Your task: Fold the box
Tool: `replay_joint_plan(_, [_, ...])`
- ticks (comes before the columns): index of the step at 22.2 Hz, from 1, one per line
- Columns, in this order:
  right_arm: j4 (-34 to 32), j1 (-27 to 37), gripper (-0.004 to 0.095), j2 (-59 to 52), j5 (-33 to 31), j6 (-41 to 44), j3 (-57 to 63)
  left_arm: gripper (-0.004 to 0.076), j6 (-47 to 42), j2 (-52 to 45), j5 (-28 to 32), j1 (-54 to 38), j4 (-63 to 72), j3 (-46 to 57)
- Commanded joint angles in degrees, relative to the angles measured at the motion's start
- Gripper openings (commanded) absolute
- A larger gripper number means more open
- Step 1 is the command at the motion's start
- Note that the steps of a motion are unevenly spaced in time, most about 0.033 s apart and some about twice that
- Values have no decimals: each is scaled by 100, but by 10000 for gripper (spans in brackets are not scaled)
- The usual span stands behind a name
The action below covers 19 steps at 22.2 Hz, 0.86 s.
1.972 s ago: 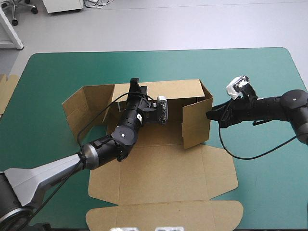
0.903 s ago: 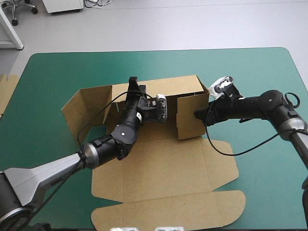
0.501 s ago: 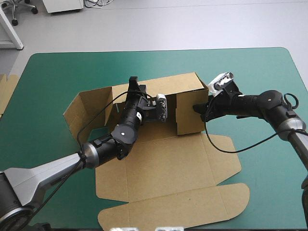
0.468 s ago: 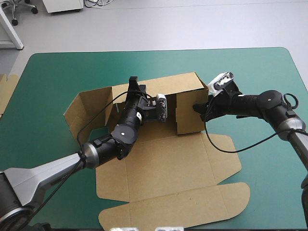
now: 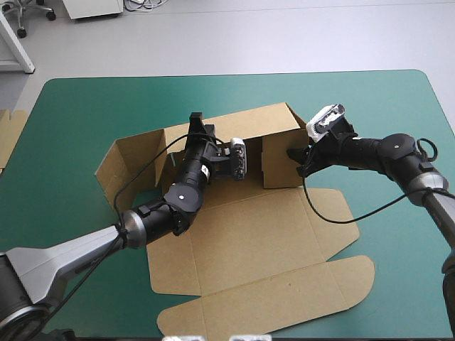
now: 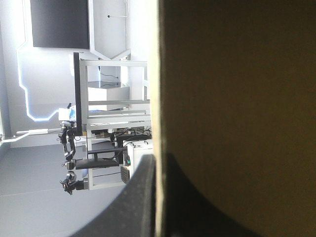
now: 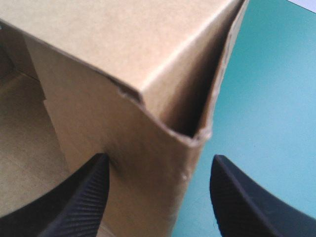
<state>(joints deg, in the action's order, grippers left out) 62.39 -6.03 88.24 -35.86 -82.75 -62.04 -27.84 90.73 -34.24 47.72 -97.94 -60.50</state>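
The box [image 5: 249,234] lies in the middle of the table [image 5: 398,106], on the teal-green cover. It is half built. The far wall [image 5: 259,128] stands upright. The left wall [image 5: 131,160] stands too, but it is turned outward, away from the floor of the box. The right wall [image 5: 281,162] stands at the right end of the far wall, and the two meet at a corner. The lid [image 5: 284,302] lies flat on the near side, toward the near edge of the table.

The left gripper [image 5: 197,122] reaches from the near left over the floor of the box to the top edge of the far wall. In the left wrist view the left gripper [image 6: 159,157] is almost closed, with the pale edge of the brown board [image 6: 237,98] clamped between its two black fingers [image 6: 140,197].

The right gripper [image 5: 293,158] comes from the right side and is at the right wall. In the right wrist view its fingers [image 7: 74,197] stand wide apart, and the outer corner of the box [image 7: 123,49] is between them. One finger is in front of the board and seems to touch it; the other is over the bare cover [image 7: 266,98], beside the corner.

At the left edge of the table a piece of more board [image 5: 11,135] is visible.
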Motion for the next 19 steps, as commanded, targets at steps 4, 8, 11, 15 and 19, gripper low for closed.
replay_joint_plan(4, [826,13,563,46,142,-260,-148,-10,-68,-238,79,37,-334,-182])
replay_joint_plan(8, [1088,-49,563,43,129,-449,-148,-10,-68,-238,264,37,-334,-182])
replay_joint_plan(11, [1033,-302,563,43,204,-391,-160,-10,-68,-238,304,37,-334,-182])
replay_joint_plan(15, [1012,-457,512,43,356,-78,-160,-10,-68,-238,304,37,-334,-183])
replay_joint_plan(19, [1017,-472,287,43,382,173,-160,-10,-260,-238,281,37,-334,-205])
